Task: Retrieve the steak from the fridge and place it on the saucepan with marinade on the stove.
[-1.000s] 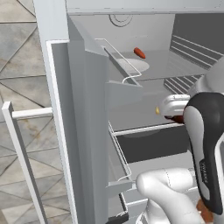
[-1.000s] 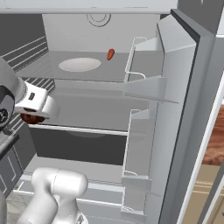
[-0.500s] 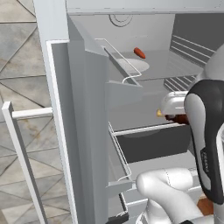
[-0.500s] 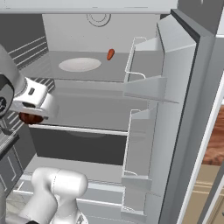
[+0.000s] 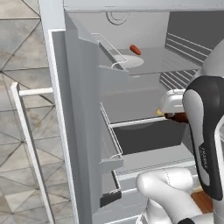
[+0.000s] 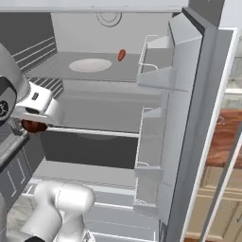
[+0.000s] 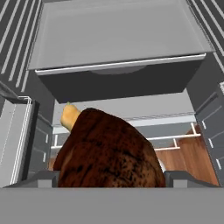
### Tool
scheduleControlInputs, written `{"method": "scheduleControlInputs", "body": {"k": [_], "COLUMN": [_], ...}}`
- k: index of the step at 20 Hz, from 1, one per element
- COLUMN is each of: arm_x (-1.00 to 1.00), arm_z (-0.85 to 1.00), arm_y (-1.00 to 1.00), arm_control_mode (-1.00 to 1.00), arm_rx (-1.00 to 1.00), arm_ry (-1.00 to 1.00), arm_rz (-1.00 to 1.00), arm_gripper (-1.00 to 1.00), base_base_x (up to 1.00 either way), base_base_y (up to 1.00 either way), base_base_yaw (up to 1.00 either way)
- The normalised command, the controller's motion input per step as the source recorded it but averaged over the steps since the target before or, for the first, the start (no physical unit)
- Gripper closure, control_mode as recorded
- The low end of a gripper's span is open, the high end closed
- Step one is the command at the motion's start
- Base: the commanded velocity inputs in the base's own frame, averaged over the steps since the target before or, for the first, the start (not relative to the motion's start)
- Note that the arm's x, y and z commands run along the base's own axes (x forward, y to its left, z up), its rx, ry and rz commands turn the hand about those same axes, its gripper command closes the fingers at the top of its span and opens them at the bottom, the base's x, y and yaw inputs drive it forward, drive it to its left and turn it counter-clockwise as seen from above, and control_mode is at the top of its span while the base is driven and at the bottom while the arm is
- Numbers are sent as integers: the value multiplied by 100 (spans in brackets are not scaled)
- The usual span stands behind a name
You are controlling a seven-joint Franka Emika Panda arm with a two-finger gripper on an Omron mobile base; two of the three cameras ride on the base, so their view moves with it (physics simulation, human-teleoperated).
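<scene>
Currently pincer (image 7: pixel 111 175) gripping the steak (image 7: pixel 109 153) wide, held in front of the open fridge (image 6: pixel 189 94), above its lower drawers.

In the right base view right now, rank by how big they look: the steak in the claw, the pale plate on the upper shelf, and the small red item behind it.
1. Pale plate, clearly widest.
2. Steak, partly hidden by the claw; it sits nearer the camera, so its true size against the plate is unsure.
3. Small red item, smallest.

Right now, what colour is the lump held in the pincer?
Mottled dark red-brown steak lump with a yellowish tip; clearest in the hand view.
</scene>
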Motion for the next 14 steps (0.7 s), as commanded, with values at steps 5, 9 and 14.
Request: {"method": "scheduleControlInputs", "body": {"k": [5,9,14], "arm_x": [0,0,0], "arm_z": [0,0,0], "arm_y": [0,0,0], "arm_control_mode": [100,100,100], "arm_rx": [0,0,0], "arm_ry": [0,0,0], "arm_rz": [0,0,0], "arm_gripper": [100,100,100], "base_base_x": [-100,-100,-100], "base_base_y": [0,-2,-10], "base_base_yaw": [0,0,0]}}
